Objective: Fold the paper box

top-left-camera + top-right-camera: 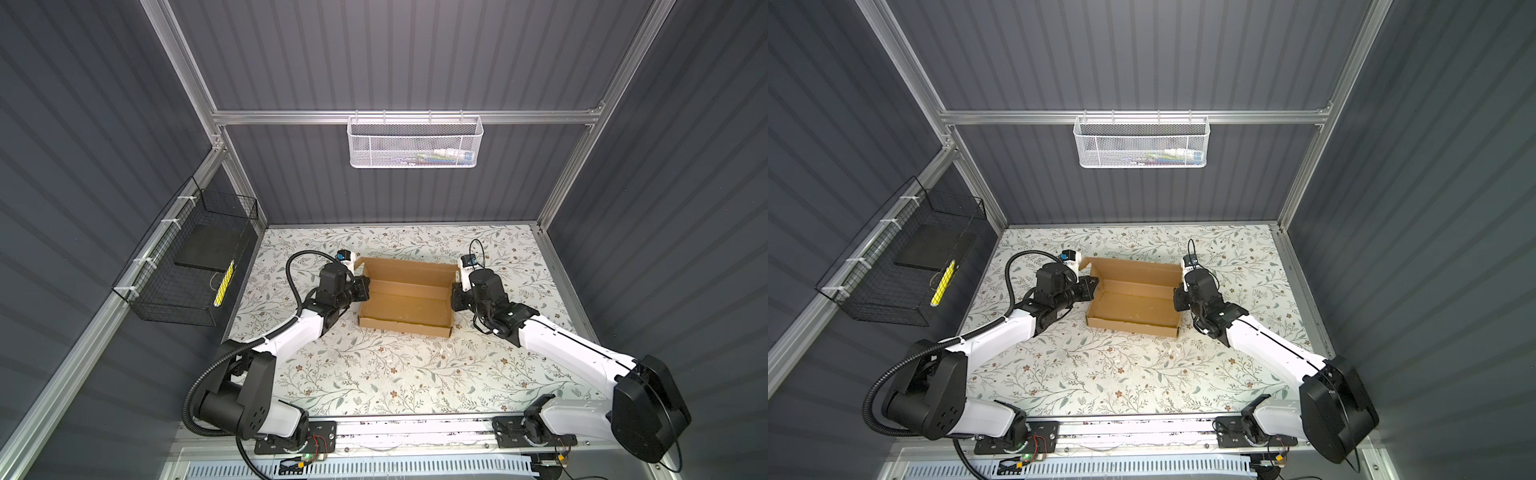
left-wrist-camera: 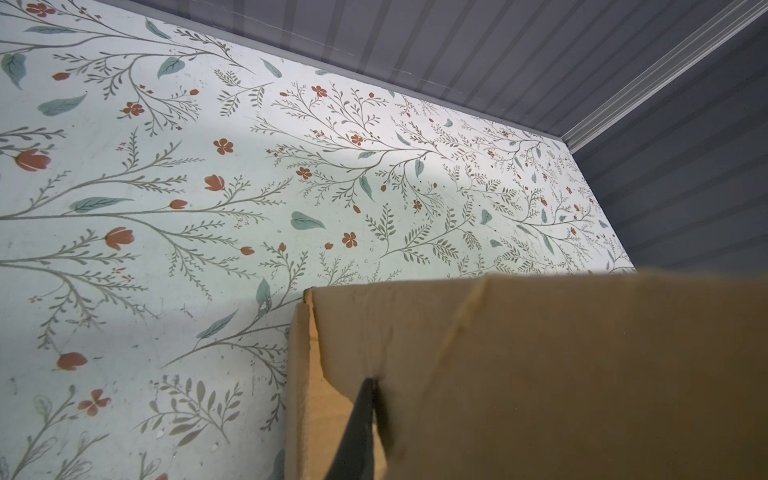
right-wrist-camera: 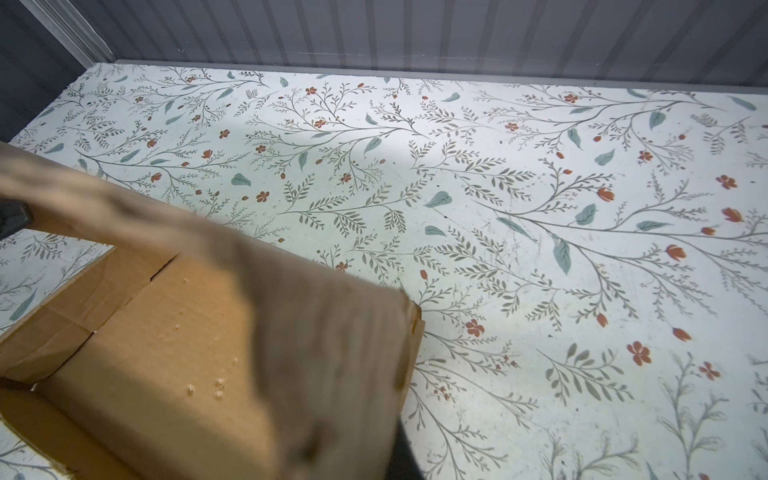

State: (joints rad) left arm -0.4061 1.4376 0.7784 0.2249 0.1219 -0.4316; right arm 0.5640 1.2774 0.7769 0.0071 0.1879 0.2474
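In the middle of the bench (image 1: 374, 374), a bit toward the far side, sits the paper box (image 1: 405, 305). Its bottom part stands as a low tray with walls, and its lid flap sticks up along the far edge, not yet folded down. The box is brown cardboard, so I think it is very light and will slide on the bench if it is pushed from one side only. It looks stiff across the flat parts but should bend easily along the creases. A thin flap could crumple or tear if it is squeezed hard or pulled crooked. The best places to hold it look like the left and right ends of the lid flap, so both ends move together. The left pincer (image 1: 362, 286) is at the far left corner of the box. In the left wrist view one dark finger (image 2: 360, 419) lies right against the cardboard, but the other one is hidden, so I cannot tell if this pincer is pinching or open. The right pincer (image 1: 456, 291) is at the far right corner. It is closed almost all the way, and in the right wrist view the flap runs down beside its dark finger (image 3: 406, 453), so it seems to pinch the thin cardboard there.
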